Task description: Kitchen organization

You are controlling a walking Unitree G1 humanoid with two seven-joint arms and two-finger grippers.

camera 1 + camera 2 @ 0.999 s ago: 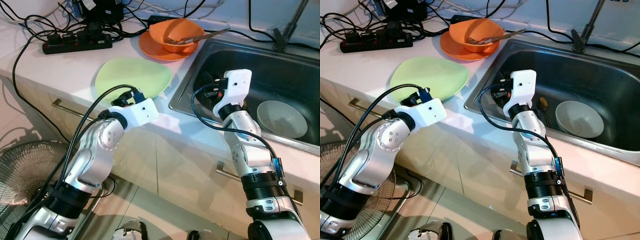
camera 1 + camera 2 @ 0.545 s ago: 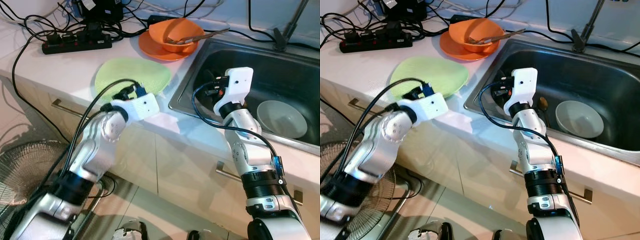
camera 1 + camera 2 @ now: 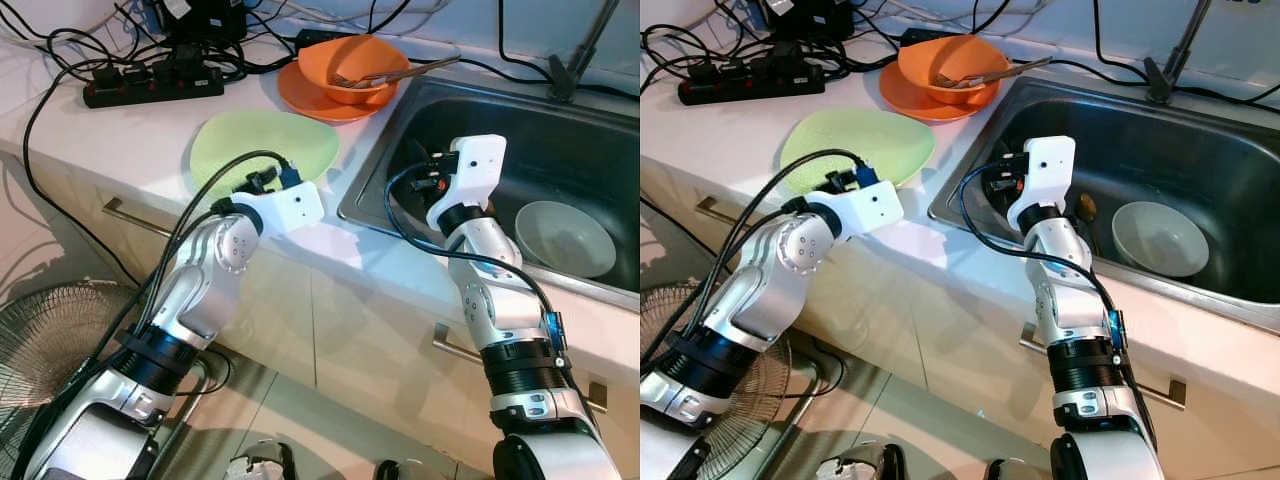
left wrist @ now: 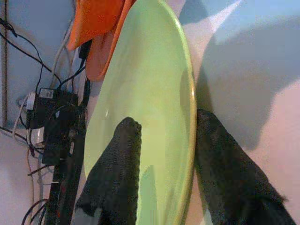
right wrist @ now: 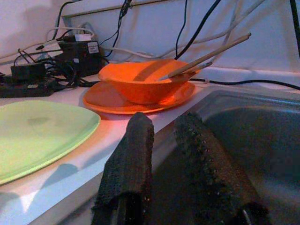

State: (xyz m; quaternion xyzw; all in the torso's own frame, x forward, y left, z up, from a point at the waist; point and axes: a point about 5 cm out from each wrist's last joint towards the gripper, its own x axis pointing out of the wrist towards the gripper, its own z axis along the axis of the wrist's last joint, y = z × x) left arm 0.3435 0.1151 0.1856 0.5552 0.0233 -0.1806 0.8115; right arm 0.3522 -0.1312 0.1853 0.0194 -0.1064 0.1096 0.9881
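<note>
Parted left gripper [image 4: 164, 183] fingers straddle the green plate [image 4: 145, 103] rim; right gripper [image 5: 171, 159] slightly open, empty

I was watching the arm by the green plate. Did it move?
Yes. The left gripper pushed forward over the green plate, toward the orange bowl.

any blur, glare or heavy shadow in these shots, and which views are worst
Eye views: sharp and evenly lit, with mild glare on the sink rim. Left wrist view: the near fingers are soft and dark, and a large shadow lies on the counter beside the green plate. Right wrist view: the fingers are blurred, and the orange bowl is reasonably clear.
</note>
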